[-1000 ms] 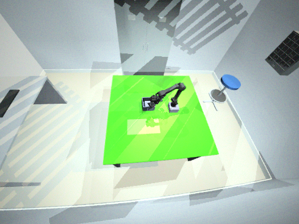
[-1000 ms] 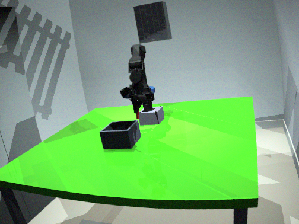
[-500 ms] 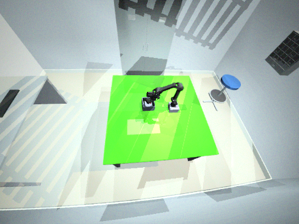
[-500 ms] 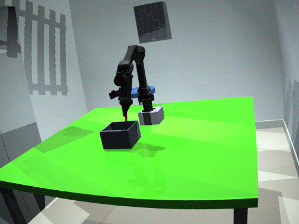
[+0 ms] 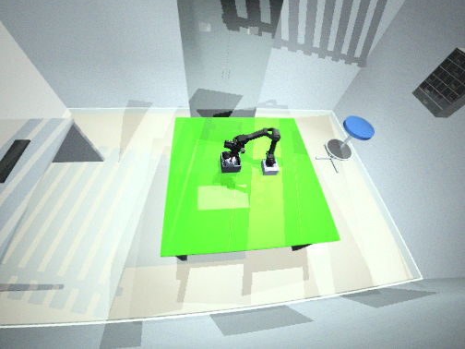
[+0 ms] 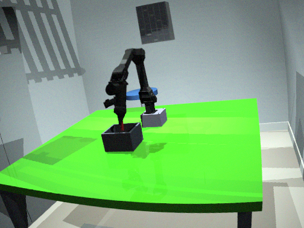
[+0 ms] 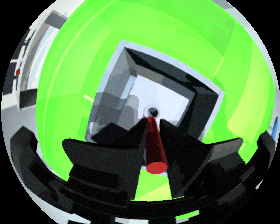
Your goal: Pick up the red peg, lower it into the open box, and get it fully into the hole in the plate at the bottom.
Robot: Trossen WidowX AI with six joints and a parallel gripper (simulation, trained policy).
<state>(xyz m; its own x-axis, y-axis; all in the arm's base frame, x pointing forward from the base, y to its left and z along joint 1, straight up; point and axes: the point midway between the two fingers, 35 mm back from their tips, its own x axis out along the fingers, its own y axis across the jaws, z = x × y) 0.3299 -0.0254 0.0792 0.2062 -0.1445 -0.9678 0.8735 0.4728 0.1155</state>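
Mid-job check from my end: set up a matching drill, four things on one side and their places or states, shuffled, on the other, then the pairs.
Column one
1. Red peg
2. Open box
3. Blue stool seat
4. Gripper

Column two
A. Dark-walled, standing on the green table
B. Between the gripper's fingers
C. Beyond the table's edge
D. Shut on something red

Pairs: 1-B, 2-A, 3-C, 4-D
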